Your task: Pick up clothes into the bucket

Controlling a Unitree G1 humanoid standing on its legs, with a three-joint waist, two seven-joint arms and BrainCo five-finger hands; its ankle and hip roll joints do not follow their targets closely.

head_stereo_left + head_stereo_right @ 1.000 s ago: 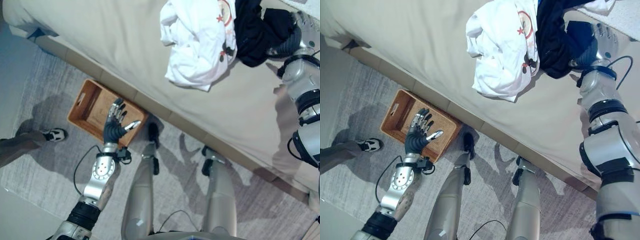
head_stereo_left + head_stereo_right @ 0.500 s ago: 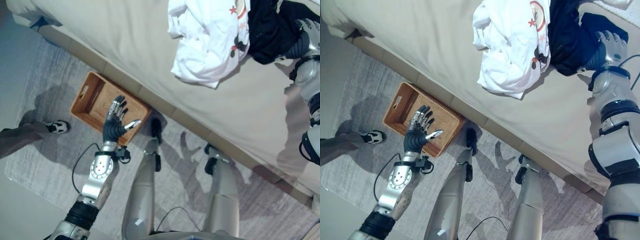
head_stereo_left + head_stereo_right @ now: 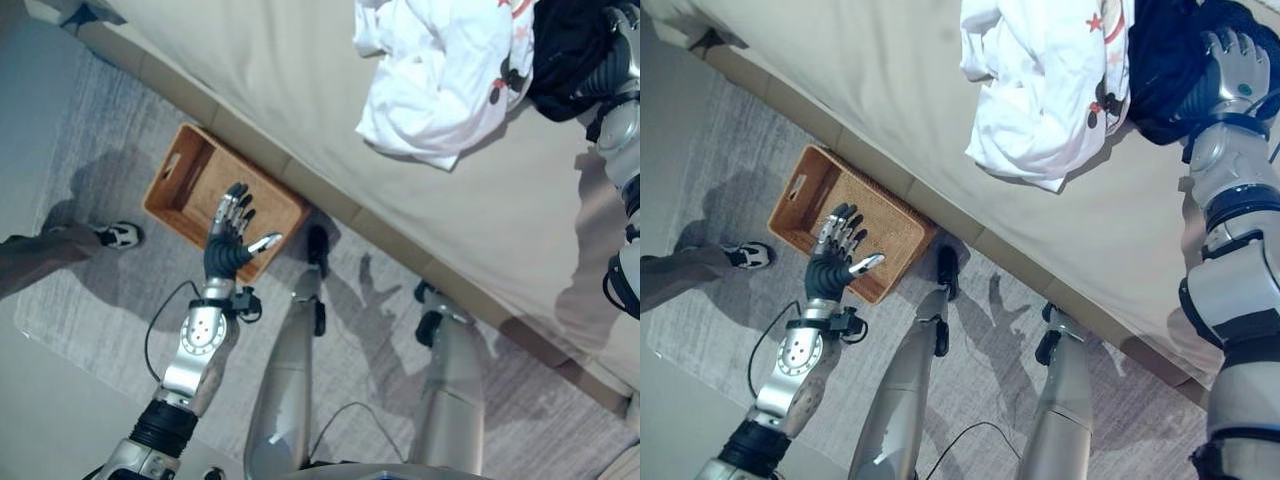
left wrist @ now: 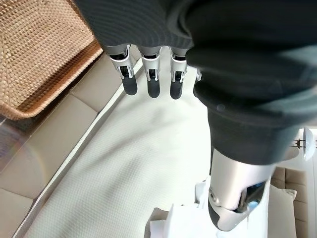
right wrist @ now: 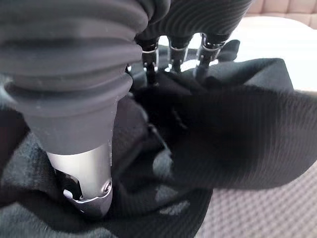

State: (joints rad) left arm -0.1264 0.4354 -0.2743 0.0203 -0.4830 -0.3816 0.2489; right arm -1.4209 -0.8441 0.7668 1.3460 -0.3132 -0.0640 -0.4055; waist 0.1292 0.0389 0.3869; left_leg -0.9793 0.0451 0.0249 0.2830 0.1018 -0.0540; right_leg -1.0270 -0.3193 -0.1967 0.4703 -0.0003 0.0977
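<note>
Right hand [image 3: 1232,62]: laid on the black garment [image 3: 1170,70] at the far right of the bed [image 3: 300,100]; fingers sunk into the folds in the right wrist view, tips out of sight, so cannot tell whether closed on cloth or merely pressing.
Left hand [image 3: 229,243]: raised over the floor beside the basket [image 3: 190,190], fingers straight and spread, thumb out to the side, holding nothing.
Black garment: bunched in a heap on the bed, touching the white shirt [image 3: 440,80] on its left side.
White shirt: crumpled, red and dark print on the upper part, lying on the bed well apart from the basket.
Basket: woven, brown, on the grey rug [image 3: 100,310] close against the bed's edge; nothing seen inside.
Handling: likely light, soft and limp; bound to sag and trail once lifted; no fragility. Thick knit of the black piece probably gives good friction.
Where to take hold: best at a thick fold near the middle of the bunch, gathering several layers, so loose ends do not drag the white shirt along.
Hidden or unclear: fingertips of the right hand buried in cloth; upper edge of both garments cut off in the eye views; kind of black garment not readable.
Bystander: a person's leg and shoe [image 3: 120,235] on the rug near the basket.
</note>
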